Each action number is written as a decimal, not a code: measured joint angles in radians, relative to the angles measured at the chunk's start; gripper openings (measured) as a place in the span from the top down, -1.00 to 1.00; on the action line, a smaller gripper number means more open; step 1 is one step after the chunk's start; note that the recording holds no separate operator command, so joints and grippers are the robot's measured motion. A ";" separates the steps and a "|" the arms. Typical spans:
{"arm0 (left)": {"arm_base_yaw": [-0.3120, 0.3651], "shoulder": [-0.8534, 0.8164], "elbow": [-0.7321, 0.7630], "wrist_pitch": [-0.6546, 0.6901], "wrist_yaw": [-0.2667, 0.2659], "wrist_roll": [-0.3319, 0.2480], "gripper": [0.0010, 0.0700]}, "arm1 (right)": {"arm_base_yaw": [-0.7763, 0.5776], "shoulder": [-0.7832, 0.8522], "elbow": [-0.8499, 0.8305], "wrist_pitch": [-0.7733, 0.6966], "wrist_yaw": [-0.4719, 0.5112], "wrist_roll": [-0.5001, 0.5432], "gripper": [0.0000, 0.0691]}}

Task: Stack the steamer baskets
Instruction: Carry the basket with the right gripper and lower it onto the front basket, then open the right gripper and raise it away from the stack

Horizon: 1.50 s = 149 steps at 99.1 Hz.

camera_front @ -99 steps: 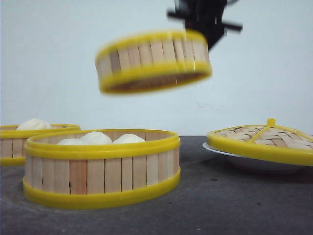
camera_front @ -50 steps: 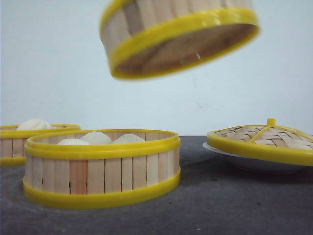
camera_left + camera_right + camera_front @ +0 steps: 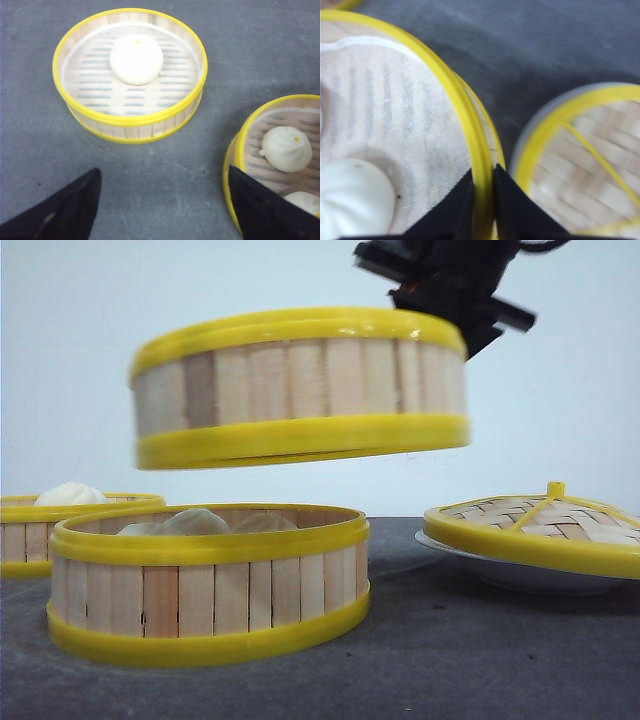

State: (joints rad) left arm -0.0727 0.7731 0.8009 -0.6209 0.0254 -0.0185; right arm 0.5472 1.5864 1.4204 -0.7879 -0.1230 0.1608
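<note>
Dark grey surface [image 3: 480,660], plain white wall behind. Right pincer [image 3: 481,200] clamped on rim of held basket [image 3: 300,388], one finger inside the yellow band, one outside; two buns [image 3: 350,200] on the cloth liner inside. Held basket airborne, roughly level, directly above front basket [image 3: 208,580] but shifted a little toward the robot's right, clear gap between them, not touching. Front basket on surface, buns inside, rim open. Key relation: target straight below and slightly left of held load, so next move looks like a small leftward shift, then straight down to seat bottom band on rim. Round baskets, no long axis to align, only centres. Third basket [image 3: 130,75] with one bun further left, apart from front basket [image 3: 272,165]. Left pincer [image 3: 165,207] fingers apart, holding nothing, hovering over the gap between those two, nearer third basket than right arm. Lid [image 3: 540,525] on plate [image 3: 500,570] at right, well apart from stack.
</note>
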 joint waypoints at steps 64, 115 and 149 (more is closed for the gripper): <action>0.000 0.000 0.000 0.000 0.000 0.000 -0.40 | 0.084 0.134 -0.017 0.198 -0.001 0.027 0.91; 0.000 0.000 0.000 0.000 0.000 0.000 -0.40 | 0.093 0.200 -0.017 0.311 0.060 0.019 0.92; 0.000 0.000 0.000 0.000 0.000 0.000 -0.40 | 0.093 0.201 -0.017 0.320 0.059 0.019 0.92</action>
State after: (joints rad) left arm -0.0727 0.7731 0.8009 -0.6212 0.0254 -0.0185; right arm 0.6407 1.7878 1.4036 -0.4679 -0.0639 0.1795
